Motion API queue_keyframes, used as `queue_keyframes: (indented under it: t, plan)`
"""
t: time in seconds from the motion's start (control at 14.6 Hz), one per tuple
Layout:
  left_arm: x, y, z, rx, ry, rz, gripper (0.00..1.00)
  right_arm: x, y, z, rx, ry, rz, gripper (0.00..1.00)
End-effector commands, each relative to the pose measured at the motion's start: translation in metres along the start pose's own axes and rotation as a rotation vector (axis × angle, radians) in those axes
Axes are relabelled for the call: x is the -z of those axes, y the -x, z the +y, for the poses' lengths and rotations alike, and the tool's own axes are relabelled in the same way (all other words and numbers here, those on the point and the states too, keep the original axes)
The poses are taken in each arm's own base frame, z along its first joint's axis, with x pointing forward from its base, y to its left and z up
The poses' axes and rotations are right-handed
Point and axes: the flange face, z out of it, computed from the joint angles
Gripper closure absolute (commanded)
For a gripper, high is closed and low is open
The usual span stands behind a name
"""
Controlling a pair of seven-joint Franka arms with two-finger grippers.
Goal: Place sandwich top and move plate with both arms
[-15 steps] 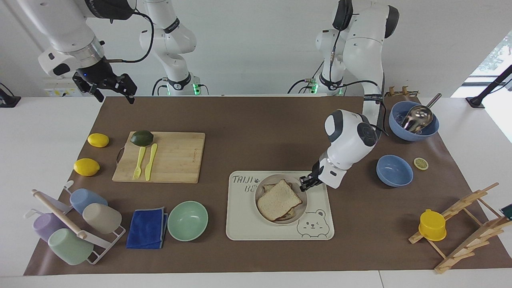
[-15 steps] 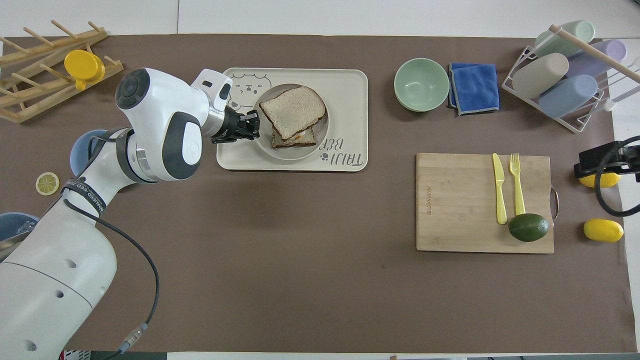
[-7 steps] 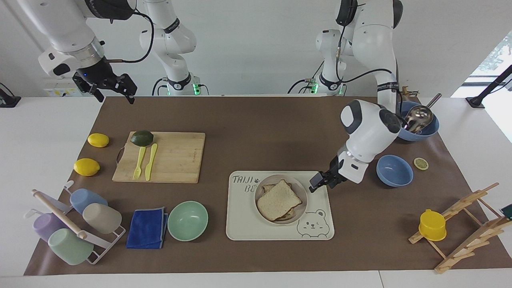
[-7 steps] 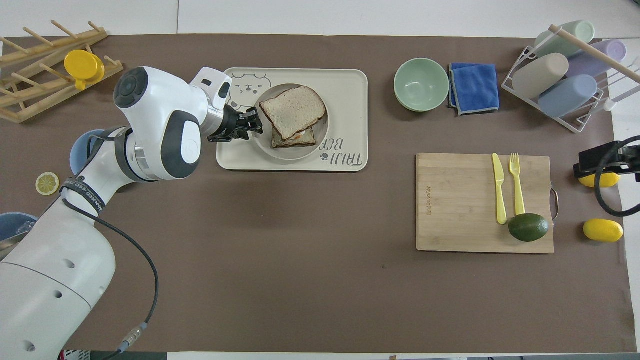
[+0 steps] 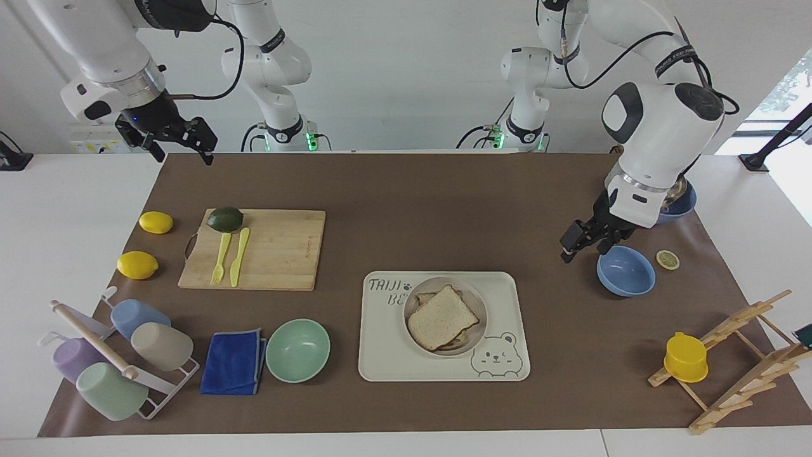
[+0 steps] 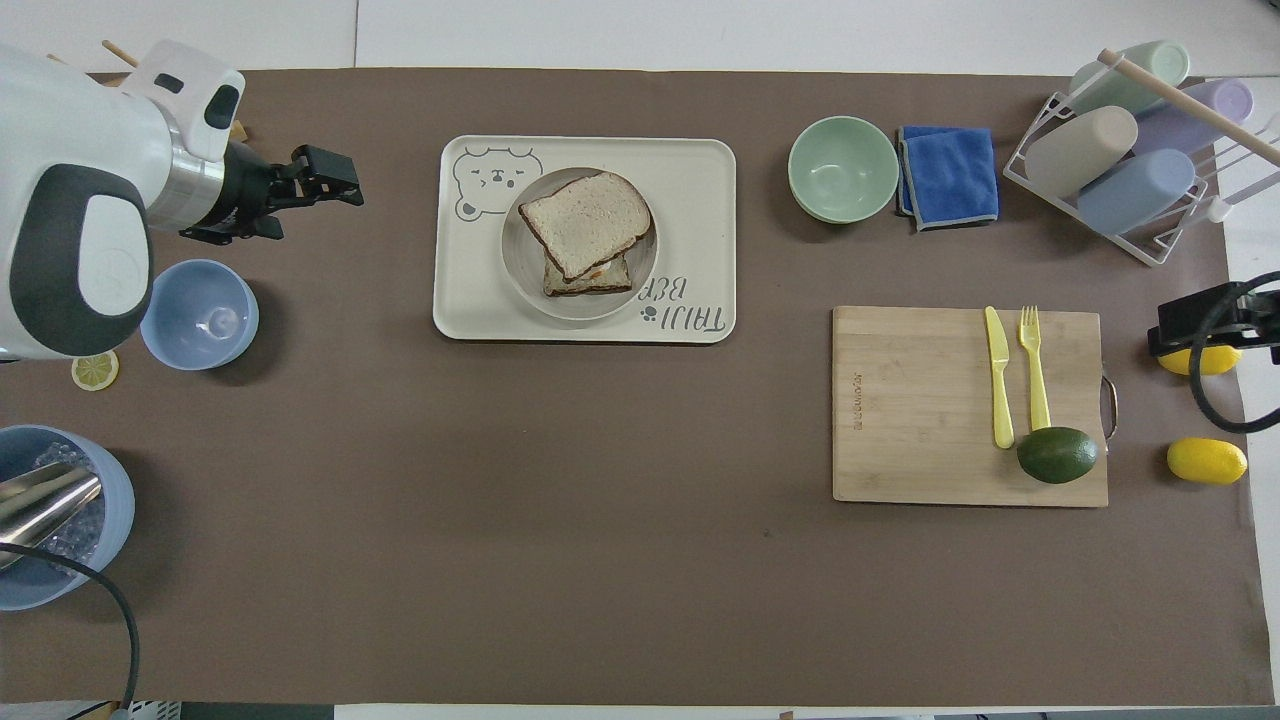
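Observation:
The sandwich top lies skewed on a lower slice, with some filling showing at the edge, on the round plate. The plate sits on the cream bear-print tray. My left gripper hangs open and empty in the air, off the tray toward the left arm's end, beside the small blue bowl. My right gripper waits open and raised at the right arm's end, over the mat's corner near a lemon.
A mint-green bowl and a blue cloth lie beside the tray. The cutting board carries an avocado, a knife and a fork. Two lemons, a cup rack, a wooden rack with a yellow cup and a big blue bowl with a scoop line the ends.
My left gripper has opened, pulled away from the plate's edge and risen toward the left arm's end. The sandwich top stays on the plate. The right arm has not moved.

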Motion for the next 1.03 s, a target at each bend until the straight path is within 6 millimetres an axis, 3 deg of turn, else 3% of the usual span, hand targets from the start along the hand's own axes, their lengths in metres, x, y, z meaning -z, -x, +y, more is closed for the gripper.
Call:
queue_keyframes:
  t: [0.0,0.21,0.34,0.48,0.62,0.82,0.96]
  plan:
    - [0.054,0.031,-0.016,-0.041,-0.081,-0.014,0.00,-0.002,0.002,0.002,0.013,-0.015,-0.009,0.00]
    - [0.094,0.055,-0.043,-0.054,-0.105,-0.069,0.00,-0.002,0.002,0.002,0.013,-0.015,-0.009,0.00]
    - [0.096,0.070,-0.050,-0.115,-0.131,-0.160,0.00,-0.002,0.002,0.002,0.013,-0.015,-0.009,0.00]
    - [0.097,0.085,-0.044,-0.153,-0.141,-0.198,0.00,-0.002,0.002,0.002,0.010,-0.015,-0.007,0.00]
    - [0.078,0.095,-0.048,-0.157,-0.150,-0.227,0.00,-0.002,0.002,0.003,0.010,-0.015,-0.009,0.00]
    - [0.079,0.067,-0.047,-0.136,-0.123,-0.176,0.00,-0.002,0.002,0.002,0.012,-0.015,-0.009,0.00]
    - [0.113,0.059,-0.040,-0.139,-0.122,-0.182,0.00,-0.002,0.002,0.002,0.012,-0.015,-0.009,0.00]
